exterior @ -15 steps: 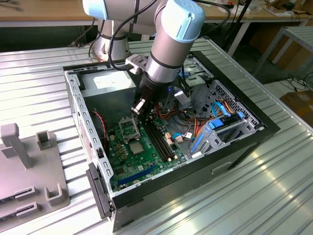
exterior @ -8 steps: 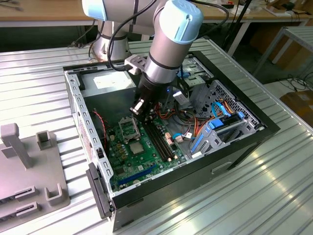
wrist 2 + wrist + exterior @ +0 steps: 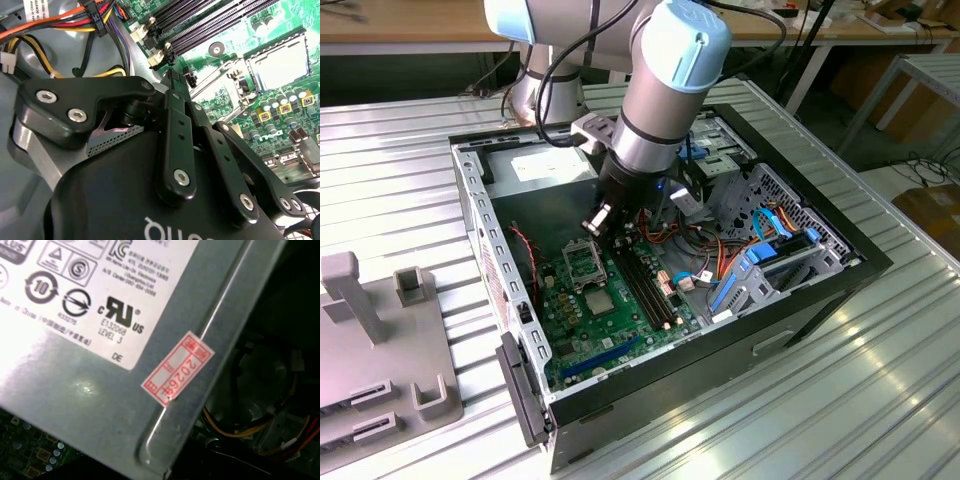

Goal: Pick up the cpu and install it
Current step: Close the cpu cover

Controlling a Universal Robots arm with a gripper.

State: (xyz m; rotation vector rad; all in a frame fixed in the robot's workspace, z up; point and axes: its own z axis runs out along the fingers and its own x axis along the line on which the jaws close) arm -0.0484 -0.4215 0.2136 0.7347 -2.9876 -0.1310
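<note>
The cpu (image 3: 597,300) is a small silver-grey square lying flat in the socket on the green motherboard (image 3: 620,330), just in front of the socket's raised metal frame (image 3: 582,262). My gripper (image 3: 599,222) hangs tilted over the board, a little above and behind the socket. In the second wrist view the black fingers (image 3: 176,120) run together to a narrow tip (image 3: 172,76), shut, with nothing visible between them. The socket (image 3: 277,62) lies beyond that tip, its middle pale grey.
The open black computer case (image 3: 820,300) lies on a ribbed metal table. Long black memory slots (image 3: 645,285) run beside the socket. Coloured cables (image 3: 720,262) and blue drive brackets fill the exterior view's right. The power supply (image 3: 100,380) sits close by. A grey fixture (image 3: 380,350) stands outside the case.
</note>
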